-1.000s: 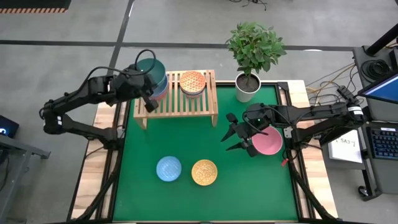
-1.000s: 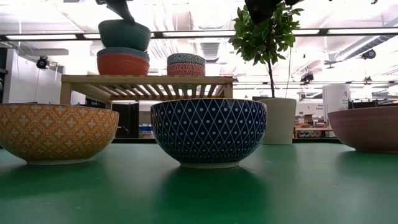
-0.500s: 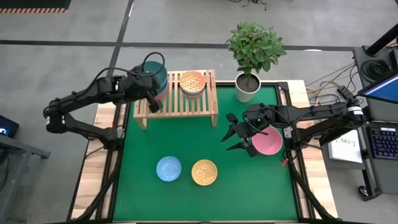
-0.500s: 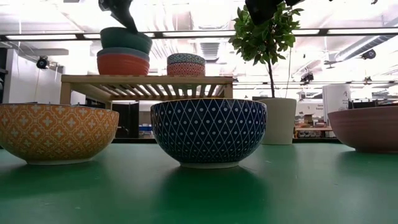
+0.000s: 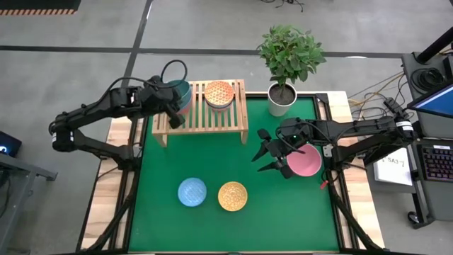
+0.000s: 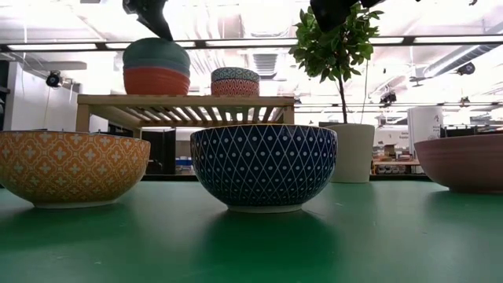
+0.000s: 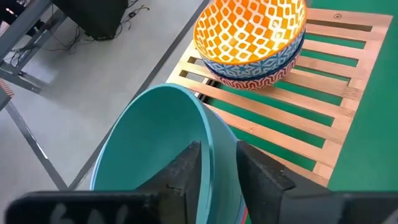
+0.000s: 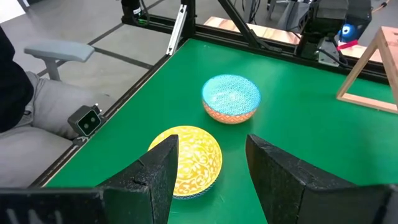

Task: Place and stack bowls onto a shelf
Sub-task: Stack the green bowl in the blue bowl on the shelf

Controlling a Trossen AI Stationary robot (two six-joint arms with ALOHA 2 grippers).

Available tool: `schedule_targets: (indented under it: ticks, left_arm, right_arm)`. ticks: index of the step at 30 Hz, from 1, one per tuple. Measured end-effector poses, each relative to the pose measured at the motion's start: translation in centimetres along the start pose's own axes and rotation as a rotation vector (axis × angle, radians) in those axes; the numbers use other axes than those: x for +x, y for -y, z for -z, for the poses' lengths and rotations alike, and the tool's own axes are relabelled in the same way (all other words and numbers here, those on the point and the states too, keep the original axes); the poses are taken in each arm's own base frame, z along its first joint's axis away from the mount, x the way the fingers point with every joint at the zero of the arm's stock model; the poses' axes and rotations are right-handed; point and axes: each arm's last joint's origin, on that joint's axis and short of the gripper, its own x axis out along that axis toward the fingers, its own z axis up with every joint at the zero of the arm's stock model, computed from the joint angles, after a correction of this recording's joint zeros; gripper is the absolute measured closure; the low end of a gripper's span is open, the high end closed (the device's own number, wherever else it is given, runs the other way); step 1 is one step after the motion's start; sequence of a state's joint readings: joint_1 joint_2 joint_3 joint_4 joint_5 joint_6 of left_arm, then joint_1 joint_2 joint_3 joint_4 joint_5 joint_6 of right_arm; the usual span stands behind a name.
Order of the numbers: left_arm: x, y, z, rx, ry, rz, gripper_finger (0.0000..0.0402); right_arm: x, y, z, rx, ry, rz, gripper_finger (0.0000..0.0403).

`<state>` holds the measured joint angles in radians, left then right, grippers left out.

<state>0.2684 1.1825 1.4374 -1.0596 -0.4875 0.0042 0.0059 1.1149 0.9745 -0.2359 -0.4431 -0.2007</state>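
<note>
The teal bowl sits tilted on a red bowl at the left end of the shelf. My left gripper is open astride the bowl's near rim, one finger inside and one outside. A second stack, topped by an orange-patterned bowl, stands beside it on the slats. My right gripper hangs open over the mat with nothing between its fingers. The pink bowl rests on the mat beside its wrist. My left gripper comes at the teal bowl's rim slanting down from the table's left. Its fingers stand on either side of the wall; whether they touch it I cannot tell. The bowl rests on the stack below.
A light blue bowl and a yellow bowl sit on the green mat near the front edge. A potted plant stands right of the shelf. Open mat lies between the shelf and these bowls.
The teal bowl hung tilted above the left stack a second ago. It has come down and now sits tilted in that stack. My left gripper has followed it down a little. My right gripper has kept still.
</note>
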Motion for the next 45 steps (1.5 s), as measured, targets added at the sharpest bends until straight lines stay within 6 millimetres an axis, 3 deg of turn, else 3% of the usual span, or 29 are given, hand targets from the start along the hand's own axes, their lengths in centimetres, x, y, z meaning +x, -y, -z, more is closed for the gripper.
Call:
schedule_targets:
  ticks: [6, 10, 14, 21, 30, 37, 45]
  left_arm:
    - [-1.7, -0.7, -0.3, -0.037, 0.087, 0.043, 0.0301]
    - [-2.3, -1.1, 0.0, -0.069, 0.165, 0.0, 0.0332]
    - [-1.2, -0.7, 1.2, -0.095, 0.209, -0.05, 0.0391]
    - [1.1, 0.5, 3.5, -0.119, 0.224, -0.05, 0.0398]
    - [1.8, 1.0, 4.3, -0.159, 0.202, -0.037, 0.0401]
    - [0.6, 0.8, 4.6, -0.169, 0.24, -0.013, 0.0401]
    - [-1.5, -0.7, 7.7, -0.114, 0.154, -0.144, 0.0401]
  right_arm:
    - [0.0, 0.0, 0.1, 0.011, -0.006, -0.002, 0.0225]
    - [0.0, 0.0, 0.1, 0.013, -0.007, -0.002, 0.0225]
    - [0.1, 0.0, 0.4, 0.017, -0.014, -0.004, 0.0225]
    - [0.3, -0.1, 0.9, 0.038, -0.019, -0.005, 0.0225]
    - [0.3, 0.0, 0.9, 0.054, -0.019, -0.004, 0.0225]
    - [0.3, 0.0, 0.9, 0.095, -0.019, -0.004, 0.0225]
    - [0.3, 0.0, 0.9, 0.115, -0.018, -0.003, 0.0225]
